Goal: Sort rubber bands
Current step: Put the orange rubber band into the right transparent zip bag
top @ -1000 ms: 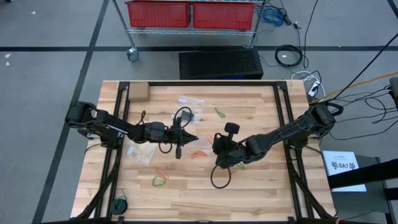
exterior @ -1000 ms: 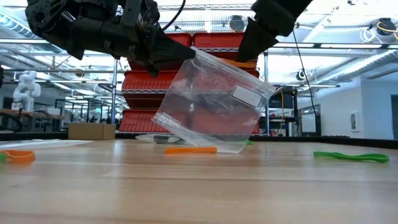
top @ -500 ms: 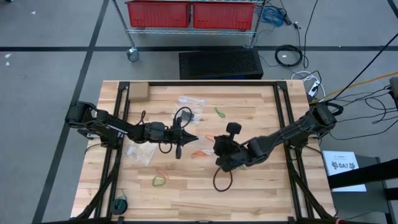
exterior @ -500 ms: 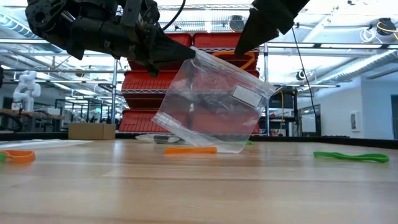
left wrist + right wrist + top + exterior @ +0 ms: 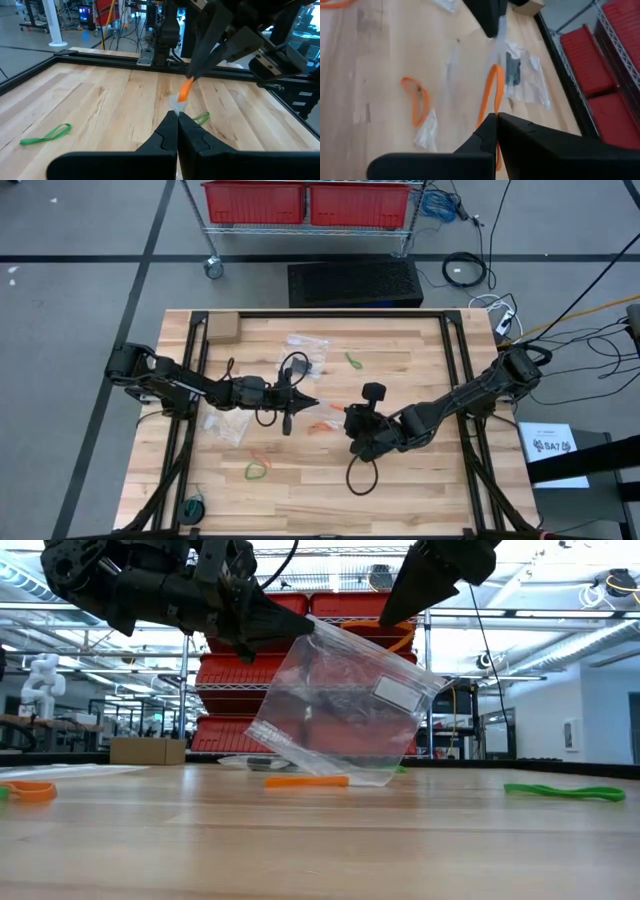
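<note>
A clear zip bag (image 5: 340,705) hangs at the table's middle, with my left gripper (image 5: 303,626) shut on its upper corner. My right gripper (image 5: 191,75) is shut on an orange rubber band (image 5: 184,90) just above the bag's top edge, close to the left fingertips (image 5: 489,20). Loose bands lie flat on the wood: an orange one (image 5: 307,780) under the bag, a green one (image 5: 565,793) and another orange one (image 5: 30,790). More green bands (image 5: 353,361) (image 5: 257,471) lie farther off. My left gripper pinches the bag's top corner (image 5: 315,628) between its two fingers, coming in about level from the table's left. The bag hangs tilted below the fingers, its lower edge (image 5: 375,778) down at the tabletop. My right gripper pinches one end of the orange band (image 5: 493,102) between its two fingers, slanting down from the table's right. The band hangs from the fingertips as a narrow loop, clear of the table, beside the bag's top edge.
Two more clear bags (image 5: 305,345) (image 5: 225,425) lie on the table, one holding dark pieces. A cardboard box (image 5: 221,327) stands at the far left corner. A black cable loop (image 5: 360,476) hangs under the right arm. A small roll (image 5: 193,507) lies near the front left.
My right gripper has rolled a little above the bag's top edge, still shut on the orange band. The bag has not moved.
</note>
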You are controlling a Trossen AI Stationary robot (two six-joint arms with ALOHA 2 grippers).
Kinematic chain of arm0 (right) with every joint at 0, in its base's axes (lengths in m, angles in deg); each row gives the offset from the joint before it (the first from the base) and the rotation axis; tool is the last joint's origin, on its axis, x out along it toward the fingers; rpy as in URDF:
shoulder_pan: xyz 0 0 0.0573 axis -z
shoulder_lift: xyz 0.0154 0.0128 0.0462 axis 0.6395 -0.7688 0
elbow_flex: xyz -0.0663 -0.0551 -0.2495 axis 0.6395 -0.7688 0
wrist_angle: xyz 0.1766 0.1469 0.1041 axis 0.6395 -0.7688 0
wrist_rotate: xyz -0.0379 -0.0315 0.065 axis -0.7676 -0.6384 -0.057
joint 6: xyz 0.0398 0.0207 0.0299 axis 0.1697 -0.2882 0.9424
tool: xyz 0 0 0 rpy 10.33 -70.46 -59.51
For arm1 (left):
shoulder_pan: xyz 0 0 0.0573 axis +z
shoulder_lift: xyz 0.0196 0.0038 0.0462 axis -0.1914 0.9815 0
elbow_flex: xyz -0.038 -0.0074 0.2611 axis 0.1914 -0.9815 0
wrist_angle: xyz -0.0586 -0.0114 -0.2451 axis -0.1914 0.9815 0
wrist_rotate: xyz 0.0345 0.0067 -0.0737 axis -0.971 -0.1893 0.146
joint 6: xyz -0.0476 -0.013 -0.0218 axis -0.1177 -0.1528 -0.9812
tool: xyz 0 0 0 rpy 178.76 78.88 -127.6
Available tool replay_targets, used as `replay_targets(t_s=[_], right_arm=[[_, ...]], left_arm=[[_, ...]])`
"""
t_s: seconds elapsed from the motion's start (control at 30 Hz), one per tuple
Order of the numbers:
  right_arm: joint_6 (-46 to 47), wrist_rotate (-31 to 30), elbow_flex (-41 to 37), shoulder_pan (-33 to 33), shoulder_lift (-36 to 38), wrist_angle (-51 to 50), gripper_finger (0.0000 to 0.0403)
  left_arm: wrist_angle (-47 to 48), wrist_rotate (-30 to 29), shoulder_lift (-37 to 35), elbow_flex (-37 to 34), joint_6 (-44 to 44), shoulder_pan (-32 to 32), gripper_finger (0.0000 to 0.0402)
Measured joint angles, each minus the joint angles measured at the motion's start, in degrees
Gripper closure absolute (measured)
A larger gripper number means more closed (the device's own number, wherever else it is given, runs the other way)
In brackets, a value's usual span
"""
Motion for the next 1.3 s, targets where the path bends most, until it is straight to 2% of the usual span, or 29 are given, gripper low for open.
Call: replay_targets(t_s=[0.47,0.67,0.87,0.93,1.1,1.3], right_arm=[[-3.6,14.3,0.0,7.5,0.0,3.8,0.0403],[-3.7,16.6,0.0,9.4,0.0,7.6,0.0397],[1.3,30.1,0.0,11.8,0.0,10.3,0.0363],[3.6,32.9,0.0,12.7,0.0,10.2,0.0350],[8.1,33.6,0.0,14.3,0.0,9.2,0.0315],[9.3,33.4,0.0,14.8,0.0,9.0,0.0268]], left_arm=[[0.0,0.0,0.0,0.0,0.0,0.0,0.0402],[0.0,0.0,0.0,0.0,0.0,0.0,0.0402],[0.0,0.0,0.0,0.0,0.0,0.0,0.0402],[0.0,0.0,0.0,0.0,0.0,0.0,0.0402],[0.0,0.0,0.0,0.0,0.0,0.0,0.0402],[0.0,0.0,0.0,0.0,0.0,0.0,0.0402]])
